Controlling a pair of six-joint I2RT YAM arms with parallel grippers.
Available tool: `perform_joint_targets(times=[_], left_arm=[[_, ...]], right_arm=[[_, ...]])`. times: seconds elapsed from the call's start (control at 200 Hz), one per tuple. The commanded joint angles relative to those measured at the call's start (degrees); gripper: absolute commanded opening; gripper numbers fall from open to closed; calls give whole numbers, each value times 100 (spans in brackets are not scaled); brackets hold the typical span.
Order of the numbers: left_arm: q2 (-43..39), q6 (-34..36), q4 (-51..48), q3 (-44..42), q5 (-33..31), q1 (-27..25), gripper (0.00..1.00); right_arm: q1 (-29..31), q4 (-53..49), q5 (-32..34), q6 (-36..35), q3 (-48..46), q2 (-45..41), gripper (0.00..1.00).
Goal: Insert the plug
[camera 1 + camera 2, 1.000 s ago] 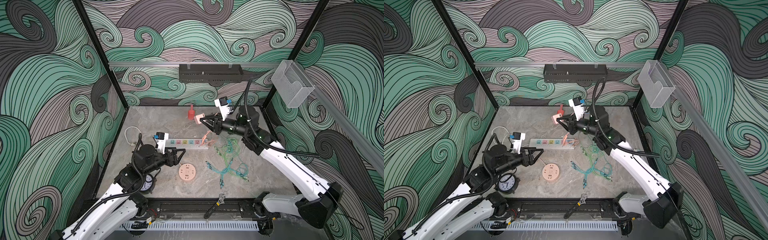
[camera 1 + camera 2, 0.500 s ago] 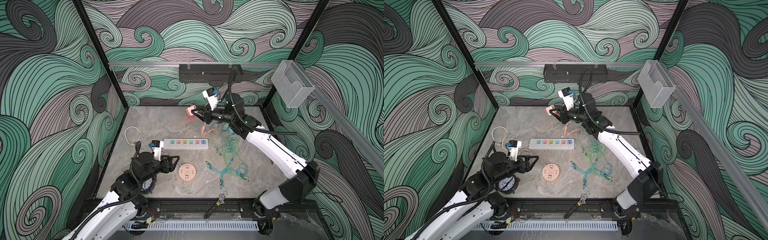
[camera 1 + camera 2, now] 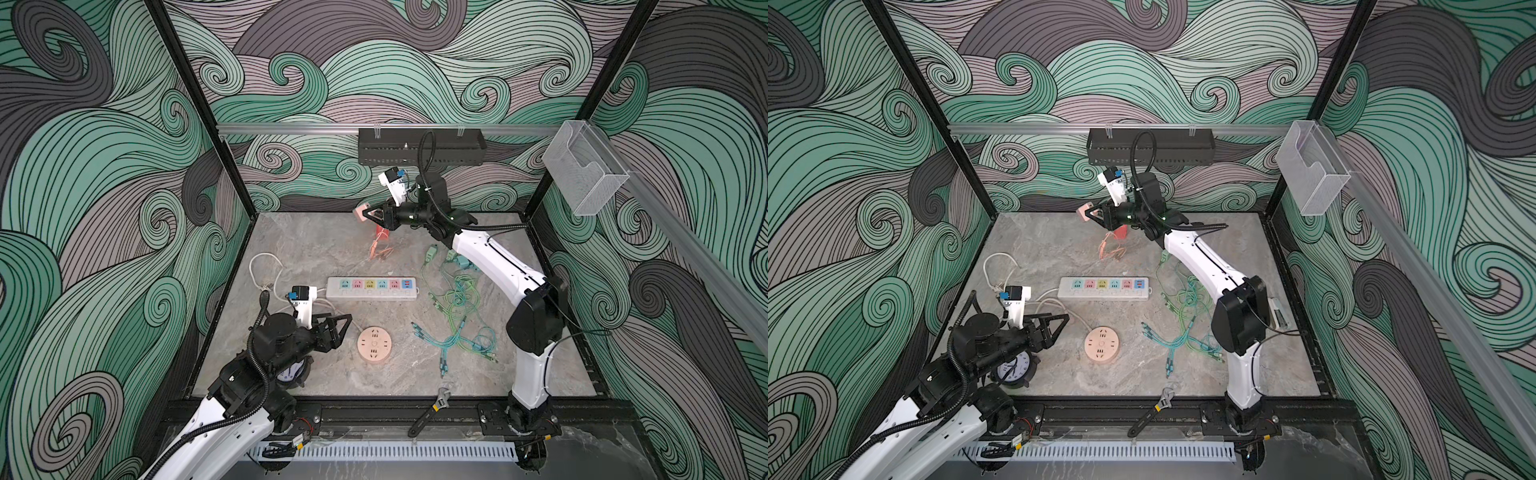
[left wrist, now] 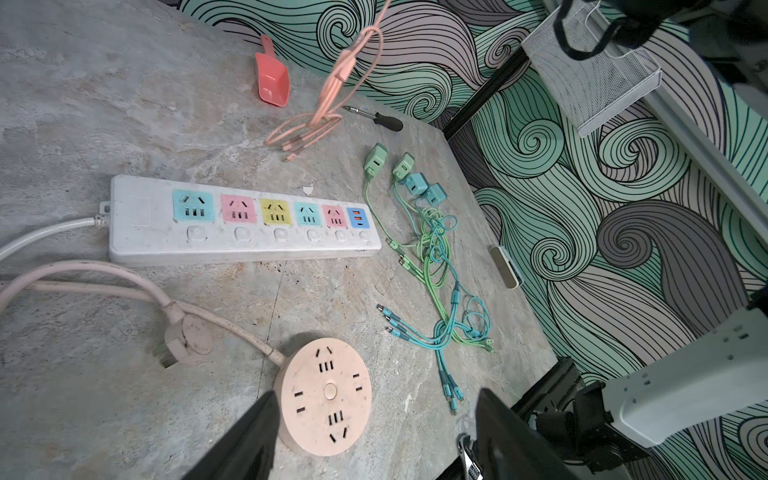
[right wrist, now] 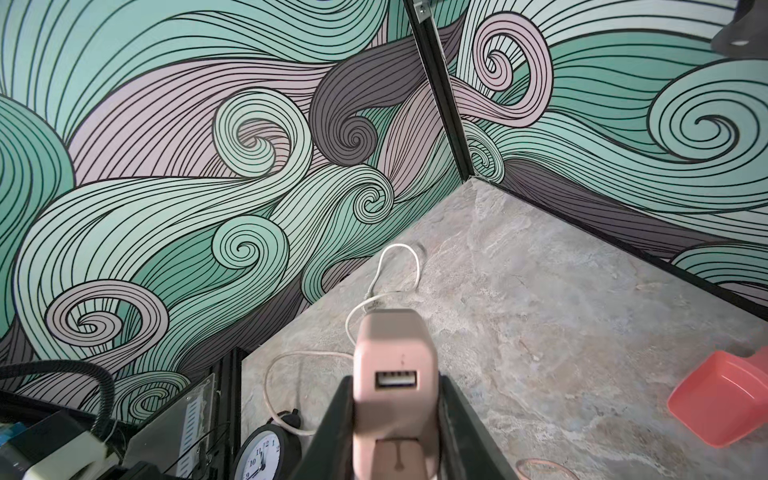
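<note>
Aloft, right end effector clamping pink plug

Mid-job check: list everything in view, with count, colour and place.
power strip: one, white with coloured sockets, table centre
round socket: one, pale pink, nearer the front
charger block: one, pink, in the right pincer, near the back
cable: one, pink, hanging below that pincer
other chargers: four, two green, two teal, right of strip
scoop: one, red, back
screwdriver: one, black handle, back
alarm clock: one, black, front left
wrench: one, silver and black, front rail
small white object: one, right table edge
basket: one, black, back wall
box: one, silver-white mesh, right wall
left pincer: one, black, open, empty, beside round socket
right pincer: one, black, shut on charger block
</note>
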Motion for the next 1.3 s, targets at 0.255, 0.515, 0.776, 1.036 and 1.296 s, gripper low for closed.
perform_joint_targets(times=[0.255,0.515,0.776,1.036,1.296], left_arm=[[-84,-131,-195,95,-152,33,76],[126,-201,-232,20,-523,33,77],[653,-65,-136,171,-759,47,78],[1500,330,-349,625,-1273,187,79],[2298,196,173,802,-796,826,76]], right_arm=[[-17,-749,-349,58,2269,1797,0],[10,-929,-352,-155,2151,2034,0],[84,-1290,-312,-747,1656,1919,0],[109,-2011,-399,-1482,1580,1898,0],[267,-2601,-21,-2383,1513,1813,0]])
